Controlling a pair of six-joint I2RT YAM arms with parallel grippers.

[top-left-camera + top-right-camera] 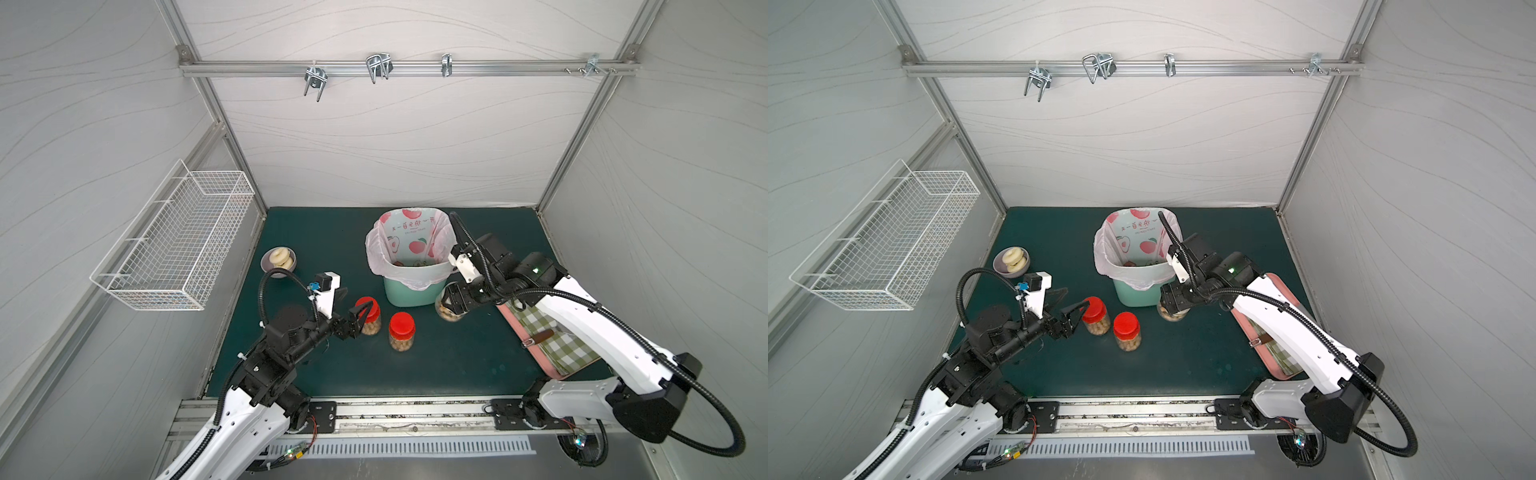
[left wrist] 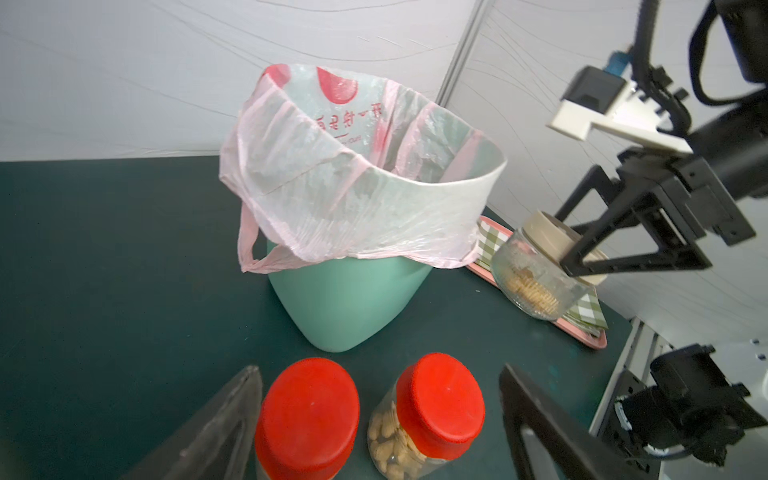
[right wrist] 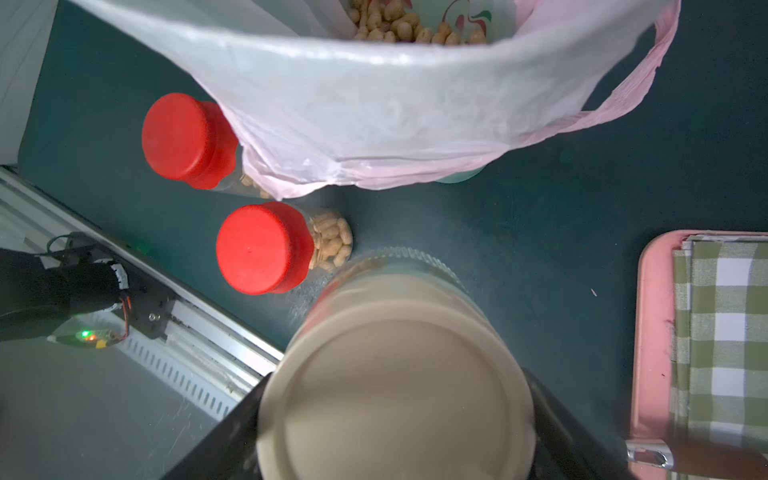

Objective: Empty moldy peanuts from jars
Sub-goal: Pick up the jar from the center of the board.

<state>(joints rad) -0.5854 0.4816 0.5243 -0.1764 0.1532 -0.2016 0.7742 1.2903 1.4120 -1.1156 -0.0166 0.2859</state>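
The bin stands on the bench; two jars stand before it; a third jar is right of them, by the tray; a bowl sits far left.

Two red-lidded jars and one squat beige-lidded jar, three together. Peanuts past counting. One mint-green bin, one fruit-print bag. One bowl with two ring pastries. One pink tray, one checked cloth, one wire basket, four metal hooks.
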